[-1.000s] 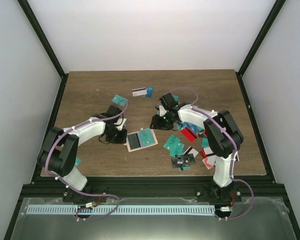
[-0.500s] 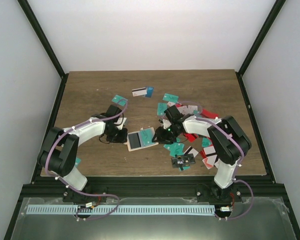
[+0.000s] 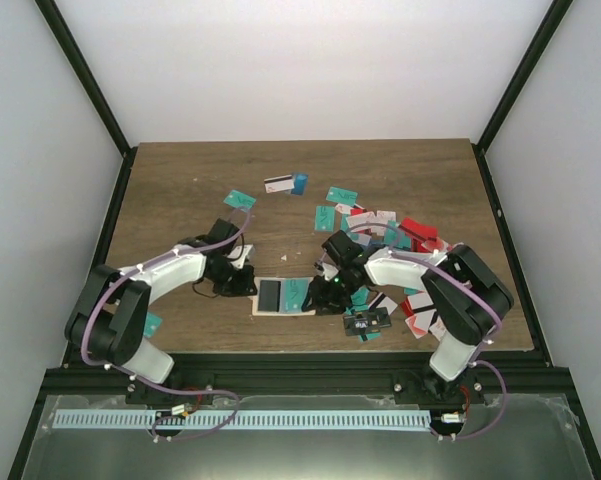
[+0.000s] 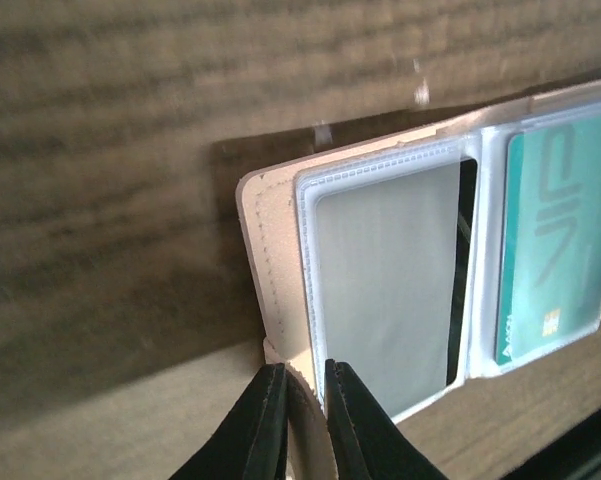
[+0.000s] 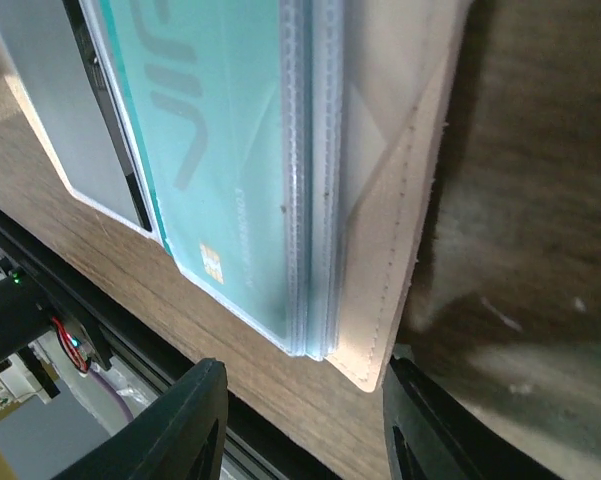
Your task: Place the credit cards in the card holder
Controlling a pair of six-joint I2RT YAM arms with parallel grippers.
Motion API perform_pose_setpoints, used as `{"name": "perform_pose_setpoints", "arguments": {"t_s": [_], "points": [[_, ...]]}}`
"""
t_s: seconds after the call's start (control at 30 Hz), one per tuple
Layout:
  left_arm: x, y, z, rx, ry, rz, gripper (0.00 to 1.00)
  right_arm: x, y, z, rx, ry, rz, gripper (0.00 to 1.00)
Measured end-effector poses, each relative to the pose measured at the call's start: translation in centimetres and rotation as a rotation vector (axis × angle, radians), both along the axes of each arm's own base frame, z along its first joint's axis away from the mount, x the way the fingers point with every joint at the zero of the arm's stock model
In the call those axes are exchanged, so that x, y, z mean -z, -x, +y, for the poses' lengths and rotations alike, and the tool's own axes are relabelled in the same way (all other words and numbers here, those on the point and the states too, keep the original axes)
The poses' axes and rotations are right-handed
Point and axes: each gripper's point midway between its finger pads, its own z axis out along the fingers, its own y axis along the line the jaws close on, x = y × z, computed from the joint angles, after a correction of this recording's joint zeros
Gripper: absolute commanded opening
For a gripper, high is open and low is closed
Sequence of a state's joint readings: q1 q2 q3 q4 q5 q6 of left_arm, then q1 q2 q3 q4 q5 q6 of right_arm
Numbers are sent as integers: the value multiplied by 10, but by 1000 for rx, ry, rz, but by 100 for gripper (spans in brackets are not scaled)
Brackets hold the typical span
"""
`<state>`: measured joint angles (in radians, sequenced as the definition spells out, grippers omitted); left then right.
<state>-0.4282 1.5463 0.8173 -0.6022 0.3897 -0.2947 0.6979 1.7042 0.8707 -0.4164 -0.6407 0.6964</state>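
Nearest the arm bases, along the front edge of the desk [image 3: 180, 170], a lone teal card [image 3: 152, 323] lies beside the left arm and a black card [image 3: 367, 323] lies in front of the right arm. Just beyond them the card holder [image 3: 283, 297] lies open and flat on the wood, between the two pincers.

The left pincer [image 4: 302, 375] is closed down to a narrow slit, and its two fingers pinch the tan cover at the holder's left edge. From its wrist view the empty sleeve [image 4: 385, 280] shows clear and grey, and next to it a sleeved teal card [image 4: 555, 250] sits inside the neighbouring pocket.

The right pincer [image 5: 305, 375] stands partly open at the holder's other side. Its fingers [image 5: 185, 420] are well apart, with the stitched tan corner of the cover between them, and they have hold of nothing.

Farther back on the right, loose credit cards [image 3: 416, 230] in red, white and teal lie scattered and overlapping around the right arm. Farthest off, a teal card [image 3: 239, 199], a white striped card [image 3: 277, 184] and a blue card [image 3: 300, 183] lie apart near the middle of the desk.
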Motion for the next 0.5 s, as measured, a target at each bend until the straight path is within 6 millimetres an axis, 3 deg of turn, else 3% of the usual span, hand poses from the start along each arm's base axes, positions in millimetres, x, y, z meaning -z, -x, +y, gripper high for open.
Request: {"name": "perform_pose_setpoints", "arguments": {"t_s": [0.13, 0.37, 0.5], "points": [[-3, 18, -2, -9, 29, 36, 14, -4, 8, -5, 1, 10, 16, 45], [-8, 24, -6, -11, 43, 46, 19, -8, 18, -14, 12, 16, 16, 46], [-16, 19, -3, -22, 16, 36, 33, -20, 16, -16, 17, 3, -28, 49]]}}
